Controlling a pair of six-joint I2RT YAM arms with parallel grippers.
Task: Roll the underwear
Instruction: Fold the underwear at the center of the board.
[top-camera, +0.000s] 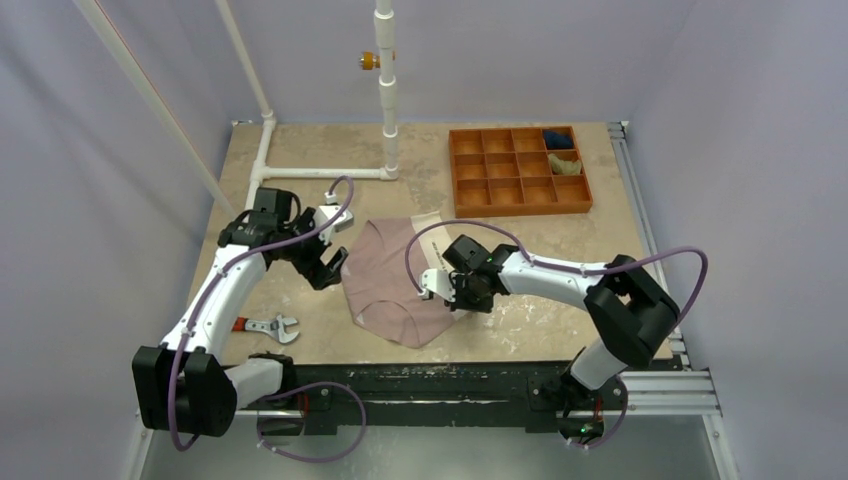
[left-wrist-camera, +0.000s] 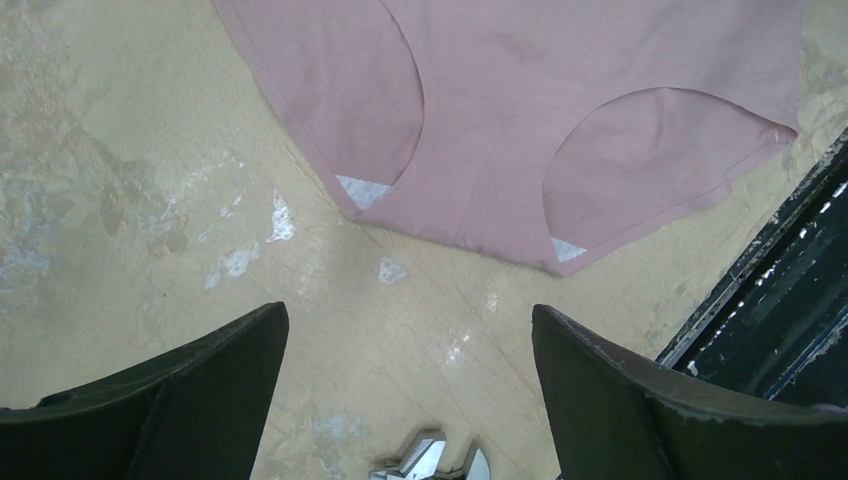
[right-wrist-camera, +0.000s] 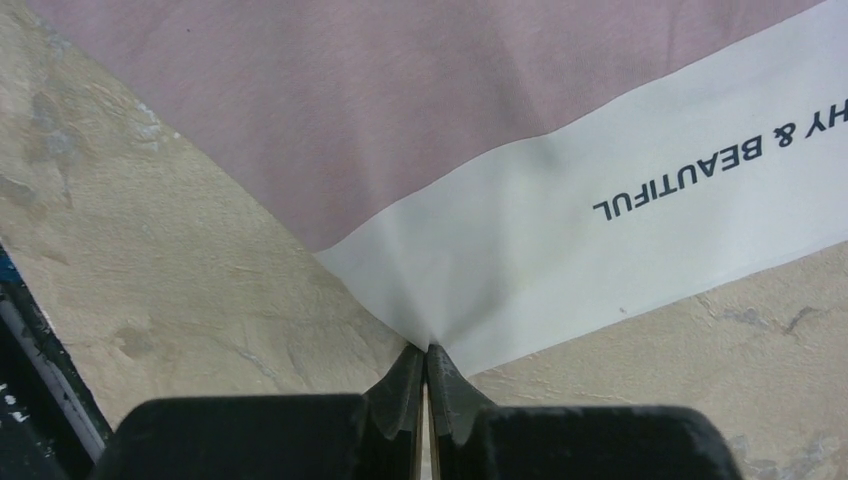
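Right gripper (right-wrist-camera: 427, 352) pinching underwear (right-wrist-camera: 350, 90), mottled beige table (right-wrist-camera: 150, 250), lilac walls (top-camera: 60, 250)

Quantities: one underwear (top-camera: 385, 278), one wrench (top-camera: 275, 327), one twelve-compartment tray (top-camera: 520, 211), one blue bundle (top-camera: 560, 140), one olive bundle (top-camera: 566, 166), one left gripper (left-wrist-camera: 410, 400), one right gripper (right-wrist-camera: 427, 372).

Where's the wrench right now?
In the top view, the wrench lies on the left side of the table, near its front edge. It is just left of the underwear and apart from it.
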